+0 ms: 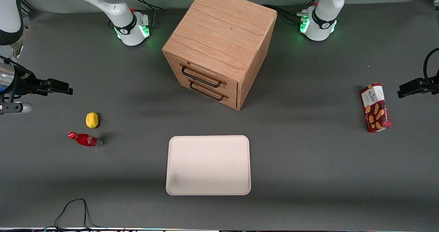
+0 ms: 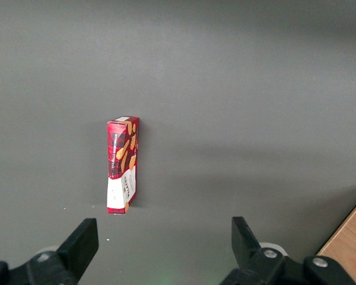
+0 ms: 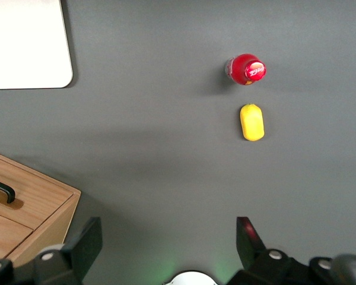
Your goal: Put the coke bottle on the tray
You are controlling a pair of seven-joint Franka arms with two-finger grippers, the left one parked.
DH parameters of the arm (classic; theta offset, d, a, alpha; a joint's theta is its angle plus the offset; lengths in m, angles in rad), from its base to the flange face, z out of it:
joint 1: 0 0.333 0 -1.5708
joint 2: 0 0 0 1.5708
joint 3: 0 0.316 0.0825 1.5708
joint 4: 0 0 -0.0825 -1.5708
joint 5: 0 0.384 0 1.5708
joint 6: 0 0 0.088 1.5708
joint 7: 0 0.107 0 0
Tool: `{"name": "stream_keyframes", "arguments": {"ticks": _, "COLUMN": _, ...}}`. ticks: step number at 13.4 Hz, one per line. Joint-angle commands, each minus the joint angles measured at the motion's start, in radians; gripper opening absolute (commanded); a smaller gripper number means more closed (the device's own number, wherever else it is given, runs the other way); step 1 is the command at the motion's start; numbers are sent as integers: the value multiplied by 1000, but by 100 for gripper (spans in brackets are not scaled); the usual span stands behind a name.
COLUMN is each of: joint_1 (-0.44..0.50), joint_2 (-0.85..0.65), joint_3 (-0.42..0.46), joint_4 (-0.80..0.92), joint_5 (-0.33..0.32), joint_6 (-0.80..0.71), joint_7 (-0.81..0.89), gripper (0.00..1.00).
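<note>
Toward the working arm's end of the table, your gripper hangs above the surface w/ fingers spread wide, nothing in them. Coke bottle lies on its side on the table nearer the front camera than the gripper, just beside a yellow lemon-like object, not touching. Tray sits mid-table, well apart from the bottle, in front of the wooden drawer cabinet. Biscuit box lies toward the parked arm's end.

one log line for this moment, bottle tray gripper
coke bottle: on table beside yellow object, untouched | tray: bare, nearer front camera than drawer cabinet | gripper: open, raised above table, holds nothing
</note>
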Motion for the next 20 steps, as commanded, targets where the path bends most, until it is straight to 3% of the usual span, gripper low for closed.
{"name": "stream_keyframes", "arguments": {"ticks": 1, "joint_1": -25, "joint_2": -1, "joint_3": 9, "joint_4": 16, "joint_5": 28, "joint_6": -23, "joint_7": -24, "gripper": 100}}
{"name": "stream_keyframes", "arguments": {"ticks": 15, "joint_1": -15, "joint_2": 2, "joint_3": 7, "joint_4": 21, "joint_5": -1, "joint_6": -39, "joint_7": -21, "gripper": 100}}
{"name": "stream_keyframes", "arguments": {"ticks": 20, "joint_1": -18, "joint_2": -1, "joint_3": -1, "joint_4": 25, "joint_5": -80, "joint_6": -38, "joint_7": -73, "gripper": 100}}
